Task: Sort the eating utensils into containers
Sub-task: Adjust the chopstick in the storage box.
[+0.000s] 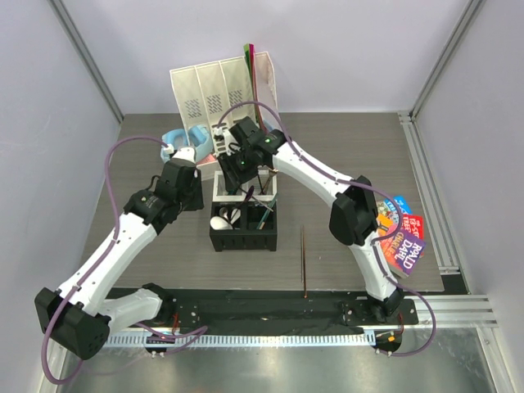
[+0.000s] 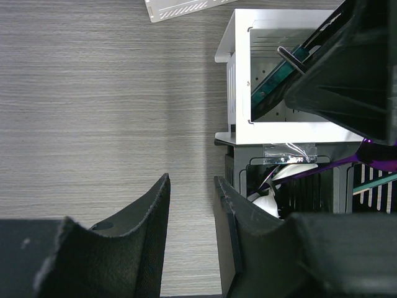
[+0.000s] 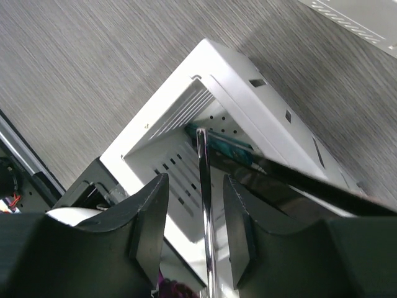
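The four-cell caddy [image 1: 244,239] stands mid-table, white cells at the back and black ones in front. My right gripper [image 1: 241,168] hangs over the back-left white cell [image 3: 248,93]. Its jaws [image 3: 195,180] are open, and a slim metal utensil [image 3: 203,205] stands upright between them, clear of both pads. A dark teal-handled piece [image 2: 273,90] leans in that cell. A white spoon [image 2: 270,202] and a purple piece [image 2: 378,155] lie in the black cells. My left gripper [image 2: 191,180] is open and empty over bare table, just left of the caddy. A thin brown chopstick [image 1: 304,260] lies to the caddy's right.
A tall white slotted file organiser [image 1: 221,86] stands behind the caddy, with blue headphones [image 1: 182,137] to its front left. A colourful book [image 1: 403,237] lies at the right, partly under the right arm. Metal rails run along the table's right and near edges.
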Controlling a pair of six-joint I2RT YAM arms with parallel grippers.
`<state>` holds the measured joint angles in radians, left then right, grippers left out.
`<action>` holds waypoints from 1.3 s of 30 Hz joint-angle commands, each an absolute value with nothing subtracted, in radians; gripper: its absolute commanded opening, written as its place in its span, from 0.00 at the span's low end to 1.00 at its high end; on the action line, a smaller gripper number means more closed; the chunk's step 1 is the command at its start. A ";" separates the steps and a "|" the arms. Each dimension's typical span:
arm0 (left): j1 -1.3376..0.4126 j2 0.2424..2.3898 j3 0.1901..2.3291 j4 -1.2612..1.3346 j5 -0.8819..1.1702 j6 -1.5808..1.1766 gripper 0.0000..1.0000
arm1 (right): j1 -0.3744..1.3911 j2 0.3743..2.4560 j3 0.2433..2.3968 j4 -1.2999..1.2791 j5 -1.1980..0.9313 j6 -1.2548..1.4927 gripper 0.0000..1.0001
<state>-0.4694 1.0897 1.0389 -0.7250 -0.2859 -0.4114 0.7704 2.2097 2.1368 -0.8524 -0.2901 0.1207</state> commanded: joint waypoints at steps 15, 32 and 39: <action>-0.465 1.084 0.994 -0.683 -0.241 -0.428 0.35 | 0.773 2.076 2.145 -0.717 -0.183 0.149 0.01; -0.463 1.068 0.962 -0.658 -0.196 -0.430 0.35 | 0.772 1.562 1.490 0.087 -0.090 0.274 0.01; -0.463 1.055 0.931 -0.620 -0.153 -0.462 0.35 | 0.772 1.514 1.210 0.457 -0.181 0.327 0.01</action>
<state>-0.4690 1.0790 0.9470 -0.6735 -0.1932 -0.4320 0.7704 1.5452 1.3067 0.1349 -0.1276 0.2714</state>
